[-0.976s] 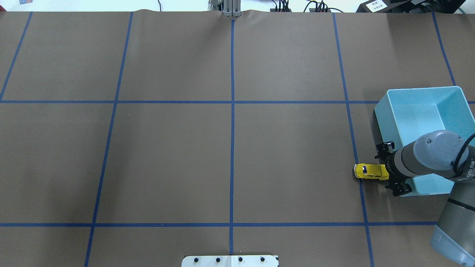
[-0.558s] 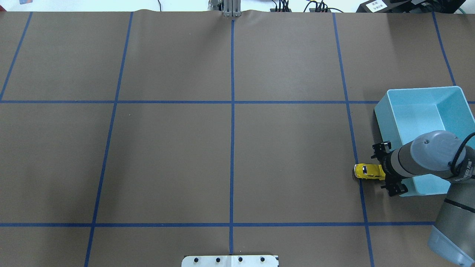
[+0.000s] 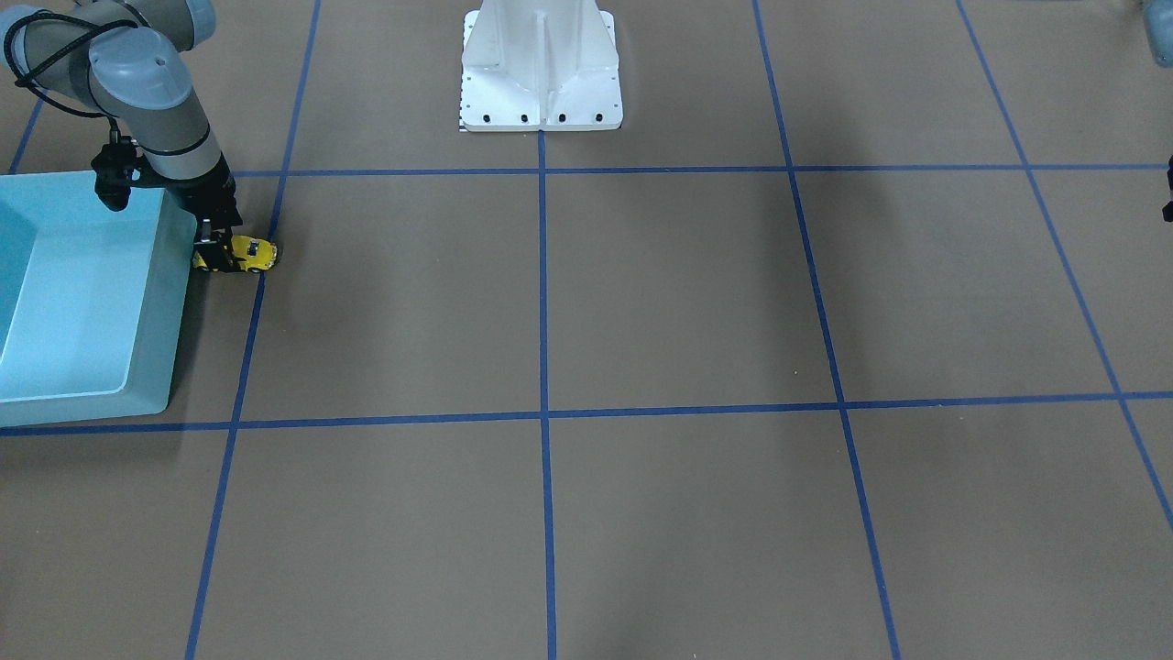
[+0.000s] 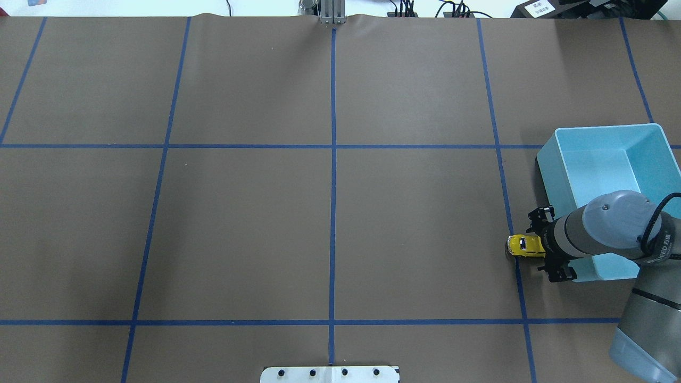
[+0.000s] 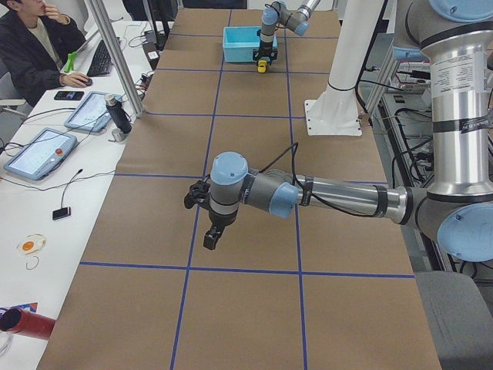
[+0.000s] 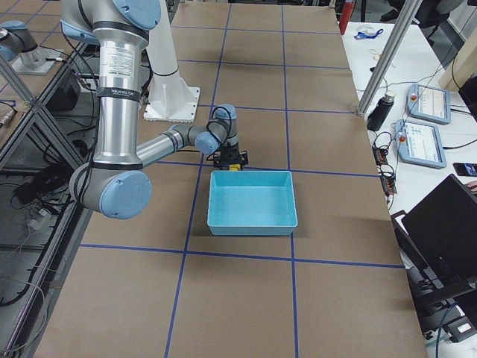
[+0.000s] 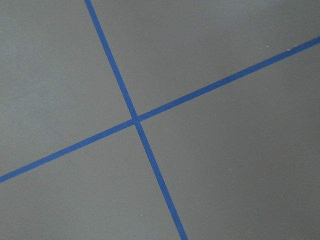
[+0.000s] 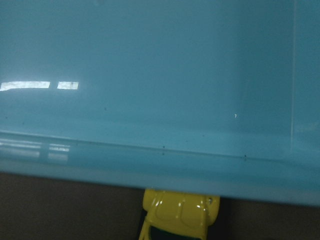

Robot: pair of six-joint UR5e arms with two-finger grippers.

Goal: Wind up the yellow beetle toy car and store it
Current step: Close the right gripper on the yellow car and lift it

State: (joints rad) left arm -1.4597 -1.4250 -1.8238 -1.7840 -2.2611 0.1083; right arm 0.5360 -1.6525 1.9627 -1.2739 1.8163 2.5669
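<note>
The yellow beetle toy car (image 4: 524,246) stands on the brown table cover, right beside the near left corner of the light blue bin (image 4: 553,159). It also shows in the front view (image 3: 246,256) and at the bottom of the right wrist view (image 8: 180,212), in front of the bin wall (image 8: 150,75). My right gripper (image 3: 212,248) points down over the car's rear end. Its fingers look spread, but they are mostly hidden under the wrist. My left gripper (image 5: 209,237) hangs over bare table far from the car; I cannot tell its state.
The bin (image 3: 174,302) is empty and sits at the table's right edge. Blue tape lines (image 7: 135,120) cross the cover. The white robot base (image 3: 541,64) stands mid-table on the robot's side. An operator and tablets are at a side desk (image 5: 46,146).
My right arm has moved left, so more of the car's rear is under the wrist. The car has not moved.
</note>
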